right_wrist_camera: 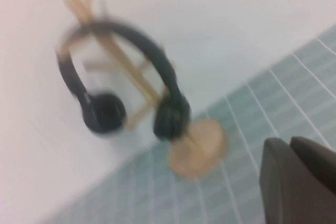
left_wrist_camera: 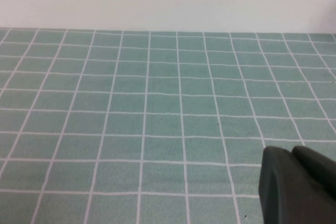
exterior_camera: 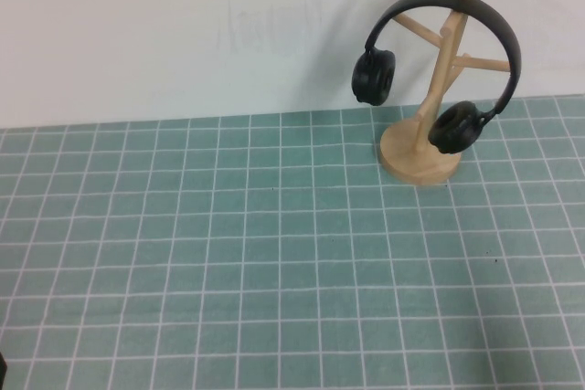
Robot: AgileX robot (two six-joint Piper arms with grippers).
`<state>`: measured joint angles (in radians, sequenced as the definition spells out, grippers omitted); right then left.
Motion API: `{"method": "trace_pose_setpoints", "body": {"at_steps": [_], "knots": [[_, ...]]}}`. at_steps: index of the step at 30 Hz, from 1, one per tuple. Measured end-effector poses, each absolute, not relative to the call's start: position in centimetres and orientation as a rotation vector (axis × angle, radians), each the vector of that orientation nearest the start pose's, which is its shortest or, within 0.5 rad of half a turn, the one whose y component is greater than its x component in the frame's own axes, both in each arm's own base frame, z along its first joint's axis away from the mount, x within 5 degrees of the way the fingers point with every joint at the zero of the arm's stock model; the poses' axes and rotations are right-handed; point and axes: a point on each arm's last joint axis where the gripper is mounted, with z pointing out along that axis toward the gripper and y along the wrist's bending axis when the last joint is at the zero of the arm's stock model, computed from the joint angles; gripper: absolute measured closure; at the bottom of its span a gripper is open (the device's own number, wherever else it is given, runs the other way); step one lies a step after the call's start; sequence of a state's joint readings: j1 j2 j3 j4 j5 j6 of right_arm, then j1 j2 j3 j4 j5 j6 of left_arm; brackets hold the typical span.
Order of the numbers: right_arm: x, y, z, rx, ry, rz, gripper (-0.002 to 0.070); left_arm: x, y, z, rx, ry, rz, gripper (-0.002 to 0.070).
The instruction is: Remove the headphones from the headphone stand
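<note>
The black headphones (exterior_camera: pixel 375 77) hang by their headband over the top of the light wooden headphone stand (exterior_camera: pixel 413 158), at the far right of the green grid mat by the white wall. One ear cup hangs to the left of the pole and the other low in front of it. The right wrist view shows the headphones (right_wrist_camera: pixel 105 113) on the stand (right_wrist_camera: pixel 197 148), blurred and some way ahead of my right gripper (right_wrist_camera: pixel 290 142), which is shut and empty. My left gripper (left_wrist_camera: pixel 290 151) is shut and empty over bare mat. Neither gripper shows in the high view.
The green grid mat (exterior_camera: pixel 238 262) covers the table up to the white wall (exterior_camera: pixel 183 25) behind it. A small dark edge (exterior_camera: pixel 2 368) shows at the near left corner.
</note>
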<state>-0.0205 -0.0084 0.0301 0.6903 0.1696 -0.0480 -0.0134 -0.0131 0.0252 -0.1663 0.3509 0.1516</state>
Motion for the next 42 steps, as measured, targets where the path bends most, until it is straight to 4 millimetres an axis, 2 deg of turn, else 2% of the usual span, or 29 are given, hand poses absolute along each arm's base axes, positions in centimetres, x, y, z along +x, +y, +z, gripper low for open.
{"method": "trace_pose_setpoints", "body": {"at_steps": [5,8,12,15,20,22,26,29,34,38,42], "knots": [[5.7,0.8,19.5,0.565,1.537,0.669,0.0685,5.3,-0.6,17.4,0.048,1.841,-0.065,0.0678],[5.5,1.4,19.8,0.561,1.578,0.746,0.0684,5.3,-0.6,17.4,0.048,1.841,-0.065,0.0678],[5.3,2.5,22.6,0.45,1.701,0.778,0.0684,5.3,-0.6,17.4,0.048,1.841,-0.065,0.0678],[6.1,3.1,25.0,0.347,1.89,0.734,0.0684,5.3,-0.6,17.4,0.048,1.841,-0.065,0.0678],[9.0,3.1,27.8,0.18,2.282,0.578,0.0684,5.3,-0.6,17.4,0.048,1.841,-0.065,0.0678],[10.4,2.8,28.8,0.121,2.382,0.493,0.0683,5.3,-0.6,17.4,0.048,1.841,-0.065,0.0678],[13.6,2.1,30.1,0.032,2.509,0.364,0.0682,5.3,-0.6,17.4,0.048,1.841,-0.065,0.0678],[16.2,2.4,30.7,-0.027,2.55,0.343,0.0682,5.3,-0.6,17.4,0.048,1.841,-0.065,0.0678],[19.8,5.7,31.6,-0.256,2.586,0.315,0.0682,5.3,-0.6,17.4,0.048,1.841,-0.065,0.0678],[22.1,9.3,31.7,-0.462,2.581,0.093,0.0682,5.3,-0.6,17.4,0.048,1.841,-0.065,0.0678],[24.0,12.7,32.0,-0.62,2.479,-0.147,0.0657,5.3,-0.6,17.4,0.048,1.841,-0.065,0.0678]]}}
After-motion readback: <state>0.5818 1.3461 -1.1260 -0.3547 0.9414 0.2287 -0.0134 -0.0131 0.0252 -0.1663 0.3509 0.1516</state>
